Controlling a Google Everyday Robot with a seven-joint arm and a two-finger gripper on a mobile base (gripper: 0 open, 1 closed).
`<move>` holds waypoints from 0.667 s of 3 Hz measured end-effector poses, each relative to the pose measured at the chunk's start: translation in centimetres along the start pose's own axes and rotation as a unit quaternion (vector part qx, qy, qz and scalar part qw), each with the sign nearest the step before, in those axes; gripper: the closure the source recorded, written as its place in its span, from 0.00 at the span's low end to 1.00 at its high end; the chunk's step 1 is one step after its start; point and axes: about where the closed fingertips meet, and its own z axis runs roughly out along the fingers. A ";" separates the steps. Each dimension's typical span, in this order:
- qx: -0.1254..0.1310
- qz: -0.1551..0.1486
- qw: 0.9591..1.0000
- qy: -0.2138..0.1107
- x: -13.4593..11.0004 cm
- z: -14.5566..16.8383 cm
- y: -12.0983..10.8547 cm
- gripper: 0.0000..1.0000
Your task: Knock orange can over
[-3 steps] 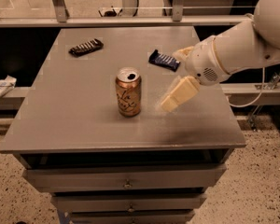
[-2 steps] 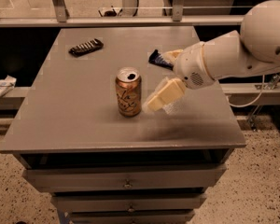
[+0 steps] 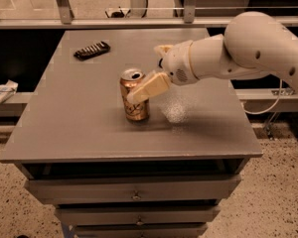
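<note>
orange can: upright on the table
my gripper: jaws apart, near finger against its upper side

The one camera looks down from above the front of the grey table, facing the railing beyond its far edge, near enough that the tabletop fills most of the view. The gripper, fingers apart, sits mid-frame at the orange can.

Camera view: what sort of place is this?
Probably a lab or workshop: a grey drawer cabinet on a speckled floor, metal railing behind. The gripper is at the upper side of the orange can.
</note>
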 end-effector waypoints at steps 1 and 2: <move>0.009 0.011 1.000 -0.013 -2.0 1.6 -1.7 0.00; 0.019 0.008 0.999 -0.025 -5.0 3.0 -3.9 0.00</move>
